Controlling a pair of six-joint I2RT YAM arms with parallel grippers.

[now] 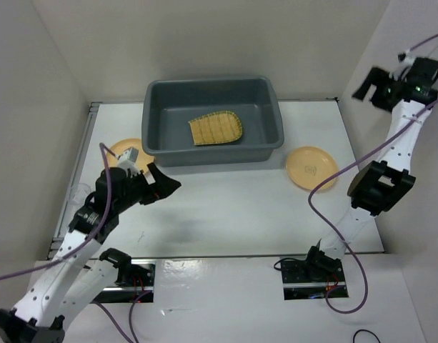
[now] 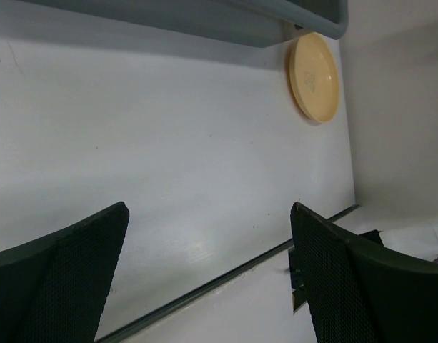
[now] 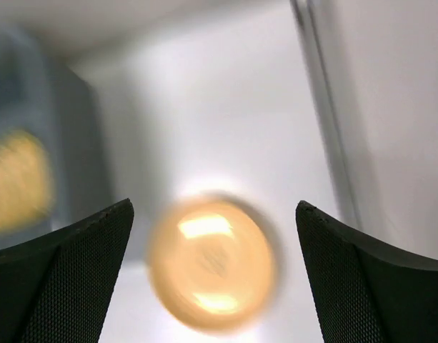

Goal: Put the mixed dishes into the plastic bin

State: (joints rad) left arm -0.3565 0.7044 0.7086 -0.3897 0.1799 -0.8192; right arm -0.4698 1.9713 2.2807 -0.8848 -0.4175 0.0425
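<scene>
A: Where's the plastic bin (image 1: 220,153)?

B: On the white table (image 1: 226,211), far side, centred. Dark grey, flared rim, sitting square.

A: What's in it?

B: The bamboo tray (image 1: 216,129), flat on the bin floor, middle to right. Rounded end points to the bin's right wall. Nothing else to be seen in there.

A: And the plates?

B: Both outside the bin. One pale-orange plate (image 1: 312,167) lies flat on the table near the bin's front right corner, clear of it. The other plate (image 1: 121,148) is just beside the bin's front left corner, partly hidden by the left arm.

A: Left gripper (image 1: 167,184)?

B: Well above the table, in front of the bin's left front corner. In its wrist view the fingers (image 2: 68,275) stand wide apart with nothing between them, only bare table. The same view catches the bin's corner (image 2: 308,16) and the right-hand plate (image 2: 315,75) next to it.

A: Right gripper (image 1: 367,84)?

B: Raised, well off to the right of the bin, by the side wall. Its wrist view is blurred. The fingers (image 3: 361,279) are spread wide, holding nothing, and the right-hand plate (image 3: 213,266) shows below the gap. To the left, the grey smear is the bin (image 3: 68,136), and the yellow blur inside it is the tray (image 3: 18,179).

A: Any contact with a dish?

B: None that shows, on either arm.
</scene>
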